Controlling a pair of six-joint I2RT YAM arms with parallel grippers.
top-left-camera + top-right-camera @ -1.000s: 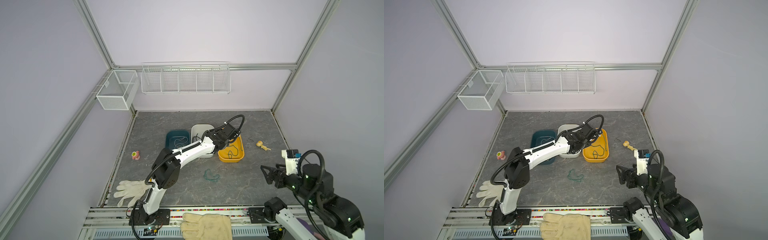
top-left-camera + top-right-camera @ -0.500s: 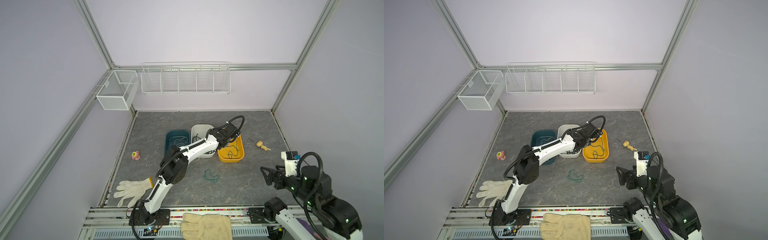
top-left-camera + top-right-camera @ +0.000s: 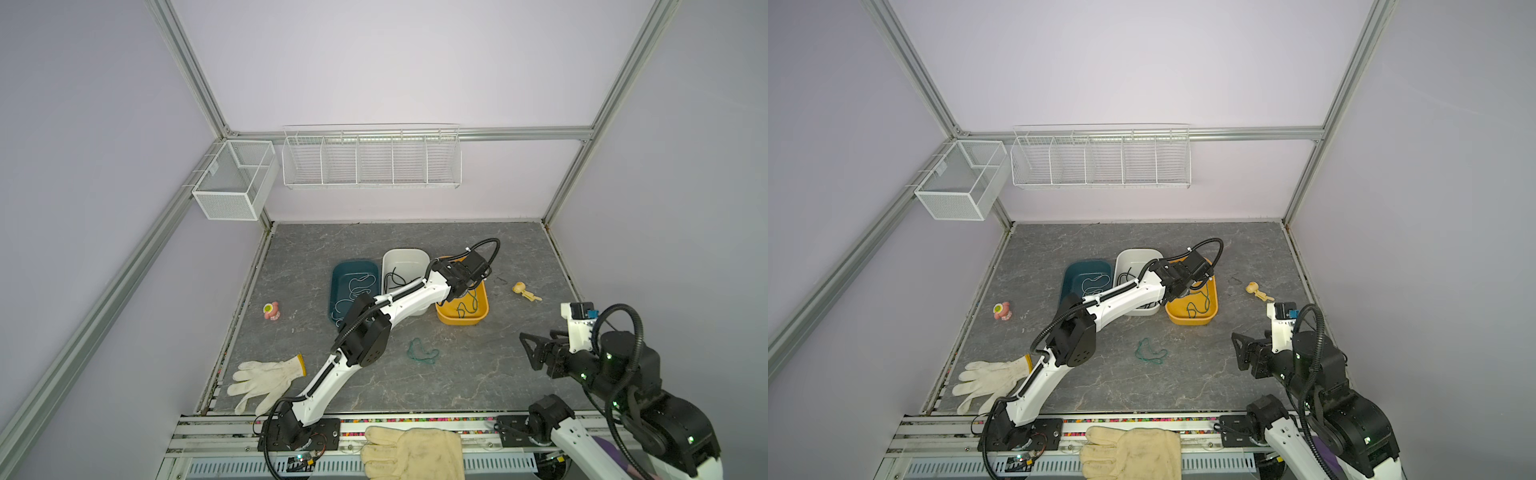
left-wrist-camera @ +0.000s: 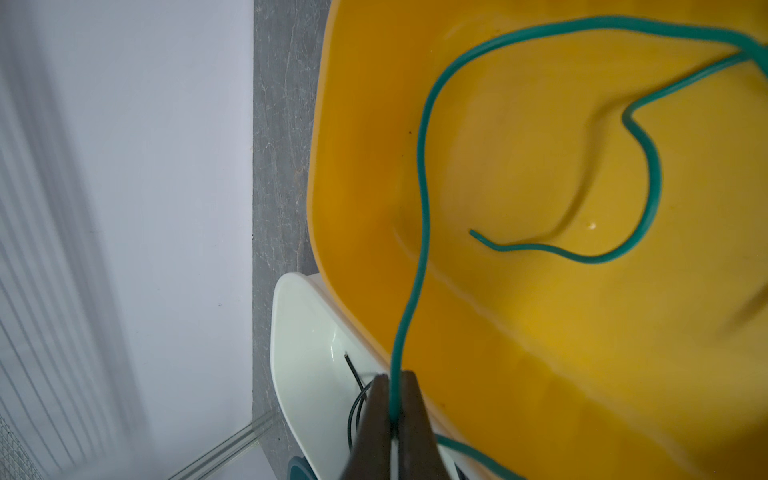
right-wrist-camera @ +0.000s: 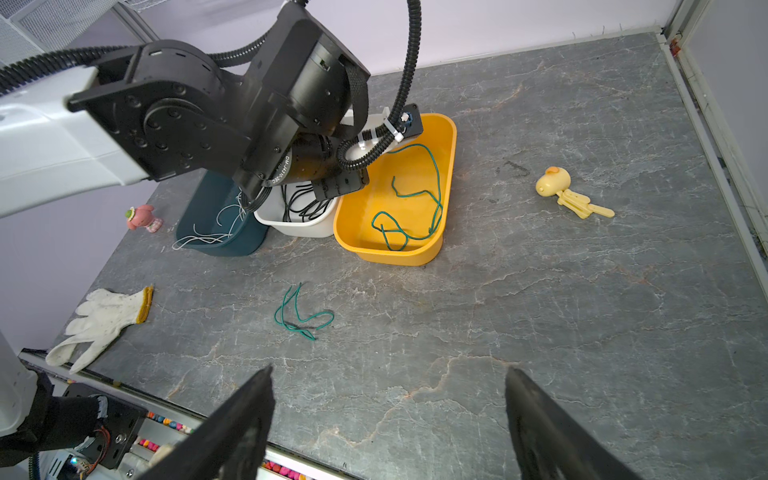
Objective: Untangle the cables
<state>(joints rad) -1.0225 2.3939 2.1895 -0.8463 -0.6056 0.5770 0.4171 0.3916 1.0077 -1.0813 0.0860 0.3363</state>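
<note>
Grey veined stone forms the tabletop (image 3: 478, 386), boxed in by lilac walls and aluminium posts. A white wire rack (image 3: 371, 156) and a mesh basket (image 3: 232, 183) hang on the walls and show whole only from above. Three tubs stand side by side mid-tabletop: a teal tub (image 3: 337, 286), a white tub (image 3: 405, 255) and a yellow tub (image 3: 461, 319).

The one piece of writing is small white lettering (image 5: 284, 169) on the left arm's (image 3: 407, 299) black wrist motor. It shows only in the right wrist view and looks like "DM-4310-2EC".

Only the left wrist view shows the grip. The left hand (image 4: 395, 384) has its dark fingertips pinched on the green cable (image 4: 422, 187) over the meeting rims of the white and yellow tubs. From there the cable runs into the yellow tub and curls, its free end on the tub floor. In both top views the wrist body hides that pinch, leaving only the loops (image 3: 467, 305) visible.

The right hand (image 5: 386, 403) is spread wide with nothing between its fingers, above bare tabletop near the front right.

Black cables (image 5: 301, 201) sit in the white tub. The white cable (image 5: 220, 220) lies in the teal tub, and the right wrist view shows strands trailing over the tub's wall. A loose green cable (image 3: 422, 352) lies on the tabletop in front of the tubs, apart from both hands.

A cotton glove (image 3: 266, 376), a pink toy (image 3: 271, 311) and a yellow toy (image 3: 525, 291) lie around the edges. A cream glove (image 3: 413, 453) rests on the front rail.
</note>
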